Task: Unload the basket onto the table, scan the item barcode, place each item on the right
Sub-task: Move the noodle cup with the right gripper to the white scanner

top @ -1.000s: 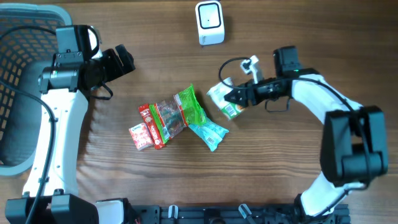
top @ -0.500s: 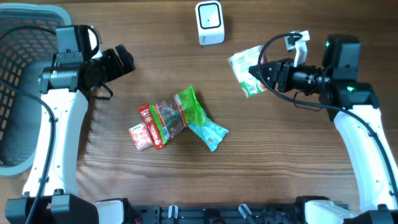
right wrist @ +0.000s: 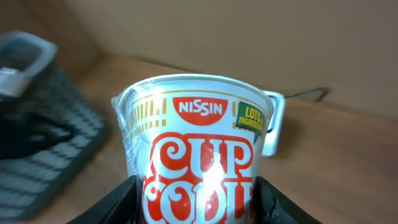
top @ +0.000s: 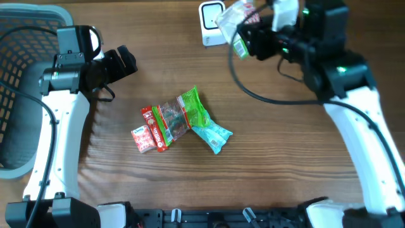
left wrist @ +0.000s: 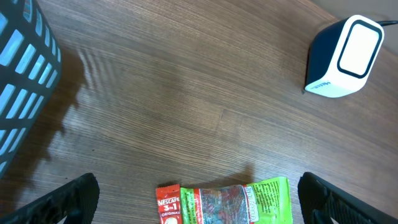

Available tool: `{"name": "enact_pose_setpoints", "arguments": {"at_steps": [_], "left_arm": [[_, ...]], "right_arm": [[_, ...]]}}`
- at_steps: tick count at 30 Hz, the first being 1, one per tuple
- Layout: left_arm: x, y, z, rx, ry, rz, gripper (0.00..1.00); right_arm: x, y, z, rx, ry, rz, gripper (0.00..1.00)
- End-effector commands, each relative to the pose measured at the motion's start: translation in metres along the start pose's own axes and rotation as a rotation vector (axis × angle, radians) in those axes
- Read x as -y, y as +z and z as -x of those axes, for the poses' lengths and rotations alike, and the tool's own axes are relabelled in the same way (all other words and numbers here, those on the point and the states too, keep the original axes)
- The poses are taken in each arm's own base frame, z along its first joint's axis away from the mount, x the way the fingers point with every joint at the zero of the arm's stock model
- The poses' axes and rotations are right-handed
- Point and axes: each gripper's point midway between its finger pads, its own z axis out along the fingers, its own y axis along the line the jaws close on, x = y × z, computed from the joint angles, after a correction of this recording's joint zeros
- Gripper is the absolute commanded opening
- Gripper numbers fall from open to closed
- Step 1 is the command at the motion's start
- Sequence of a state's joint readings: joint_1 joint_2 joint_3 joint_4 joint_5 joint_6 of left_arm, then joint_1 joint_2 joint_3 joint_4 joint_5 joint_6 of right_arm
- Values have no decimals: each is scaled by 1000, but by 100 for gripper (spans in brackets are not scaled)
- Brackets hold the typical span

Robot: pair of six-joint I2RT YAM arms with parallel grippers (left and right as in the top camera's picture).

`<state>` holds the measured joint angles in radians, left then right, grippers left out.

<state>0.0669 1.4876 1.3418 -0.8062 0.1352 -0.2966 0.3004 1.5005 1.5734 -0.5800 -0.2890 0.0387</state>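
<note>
Jaws of right gripper part-closed on the Nissin cup noodles, one finger each side. In the last second the cup swung up from 2 o'clock of the sachet pile to 12 o'clock, now overlapping the barcode scanner. Pick looks done, presenting next; can't tell if the barcode faces the scanner. Left gripper jaws wide open, empty, at 10 o'clock by the basket.
</note>
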Motion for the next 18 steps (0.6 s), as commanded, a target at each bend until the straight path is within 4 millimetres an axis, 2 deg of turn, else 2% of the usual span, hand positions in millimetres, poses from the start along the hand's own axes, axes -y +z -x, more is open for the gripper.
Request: {"name": "enact_pose_setpoints", "arguments": {"at_steps": [1, 4, 7, 8, 10, 12, 13, 15, 16, 18], "left_arm": [[-1, -4, 4, 17, 9, 1, 100], [-1, -4, 4, 17, 9, 1, 100], [-1, -4, 4, 17, 9, 1, 100], [-1, -4, 5, 17, 9, 1, 100], [-1, -4, 4, 17, 9, 1, 100], [-1, -4, 4, 17, 9, 1, 100], [-1, -4, 5, 17, 9, 1, 100], [-1, -4, 4, 17, 9, 1, 100], [-1, -4, 5, 17, 9, 1, 100], [-1, -4, 4, 17, 9, 1, 100]], "right_arm": [[22, 37, -5, -41, -239, -234, 56], [17, 74, -16, -73, -360, -304, 56], [4, 104, -47, -154, -382, -285, 55], [2, 107, -56, -182, -361, -280, 57], [3, 103, -71, -234, -283, -284, 57], [6, 93, -81, -284, -242, -278, 68], [5, 90, -86, -307, -228, -240, 84], [1, 86, -94, -341, -201, -145, 97], [2, 84, -98, -358, -196, -88, 100], [27, 73, -108, -401, -119, -46, 100]]}}
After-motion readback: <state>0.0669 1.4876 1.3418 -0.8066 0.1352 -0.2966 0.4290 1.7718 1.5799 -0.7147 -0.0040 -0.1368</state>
